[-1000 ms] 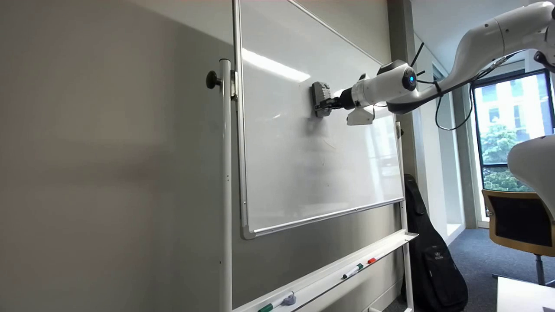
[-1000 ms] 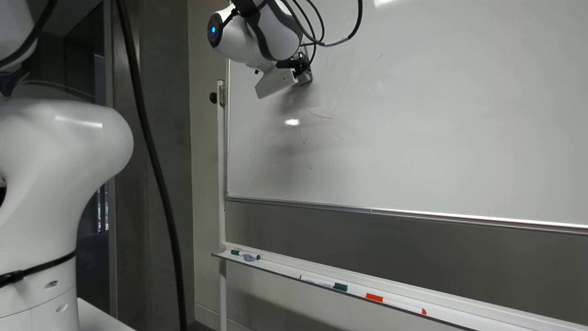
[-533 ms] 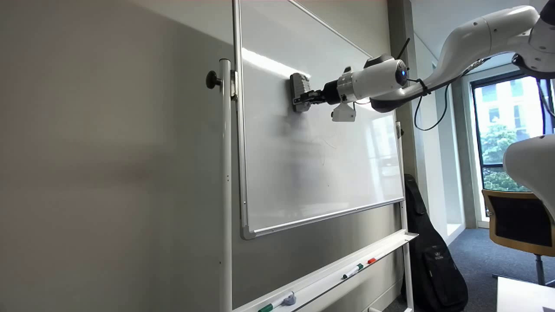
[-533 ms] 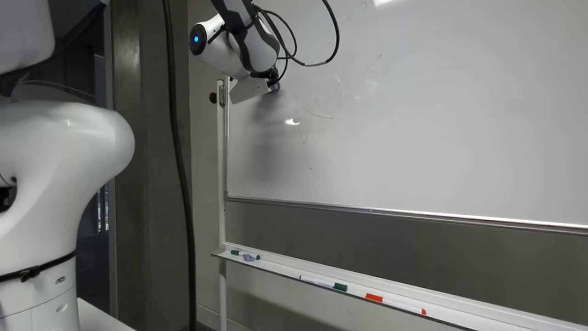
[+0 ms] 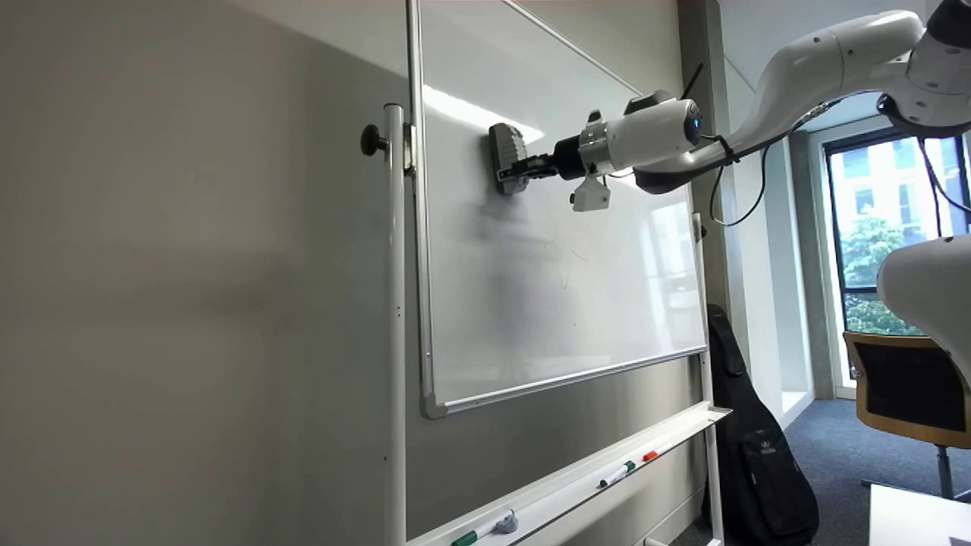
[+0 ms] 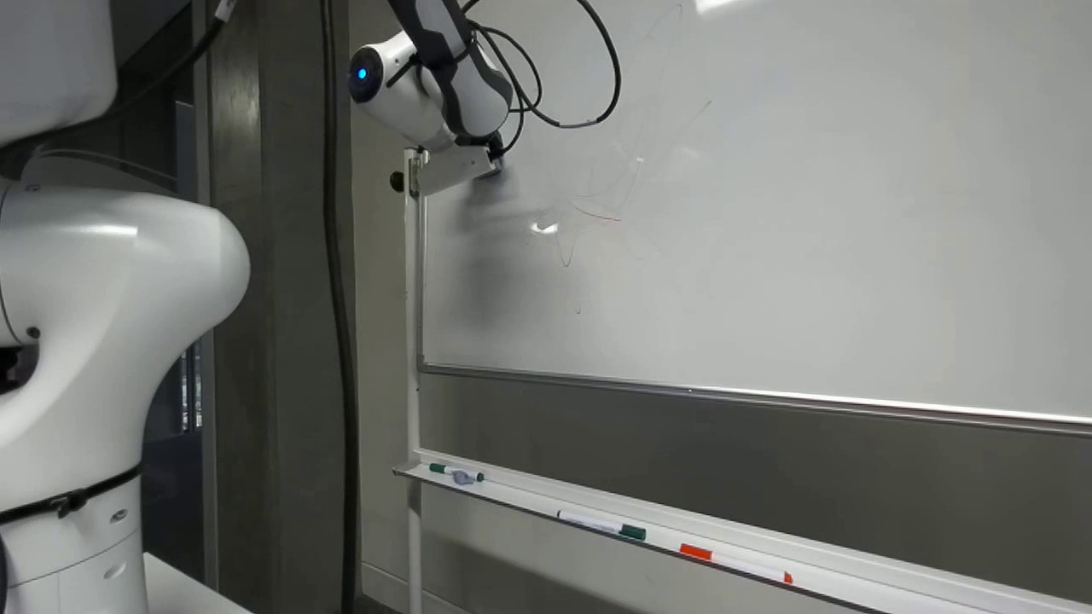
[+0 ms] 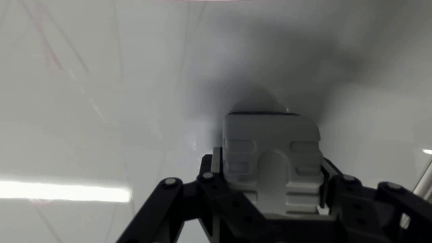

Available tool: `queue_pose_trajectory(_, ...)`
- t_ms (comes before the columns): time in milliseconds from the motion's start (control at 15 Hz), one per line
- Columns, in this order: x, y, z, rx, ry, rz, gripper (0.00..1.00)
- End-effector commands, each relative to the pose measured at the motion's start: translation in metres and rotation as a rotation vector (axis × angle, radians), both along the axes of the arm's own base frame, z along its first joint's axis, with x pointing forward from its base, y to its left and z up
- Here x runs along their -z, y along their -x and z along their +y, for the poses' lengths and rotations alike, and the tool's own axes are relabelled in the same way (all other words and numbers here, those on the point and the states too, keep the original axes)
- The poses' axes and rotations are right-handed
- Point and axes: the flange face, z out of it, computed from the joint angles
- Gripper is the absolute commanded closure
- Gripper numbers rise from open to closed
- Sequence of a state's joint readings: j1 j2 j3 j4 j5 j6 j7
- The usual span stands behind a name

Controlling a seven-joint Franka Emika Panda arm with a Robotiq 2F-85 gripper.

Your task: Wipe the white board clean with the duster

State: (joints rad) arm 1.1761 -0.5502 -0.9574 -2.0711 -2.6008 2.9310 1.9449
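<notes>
Fingers [image 7: 216,161] are clamped on both sides of the grey duster [image 7: 272,162], just right of lower centre in the wrist view, a grip by which, presumably, its dark wiping face [image 7: 265,113] is left free to be laid flat on the white board [image 6: 810,247]; contact seems to be made, though pressure cannot be told. Now the margins: in both exterior views the duster is set near the board's left edge, so little room is judged leftward, and silver frame [image 7: 424,185] is caught at lower right in the wrist view. Rightward, broad panel is offered, faint marks [image 6: 597,216] included.
</notes>
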Motion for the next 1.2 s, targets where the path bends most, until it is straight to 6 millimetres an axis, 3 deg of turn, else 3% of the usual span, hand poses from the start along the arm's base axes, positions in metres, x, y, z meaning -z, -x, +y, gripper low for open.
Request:
queue_pose_trajectory(0, -0.035, -0.019, -0.046, 0.090, 0.062, -0.041, 0.62)
queue_pose_trajectory(667, -0.067, 0.001, -0.185, 0.293, 0.065, -0.023, 0.62)
queue_pose_trajectory(1133, -0.098, 0.044, -0.314, 0.622, -0.003, -0.034, 0.62)
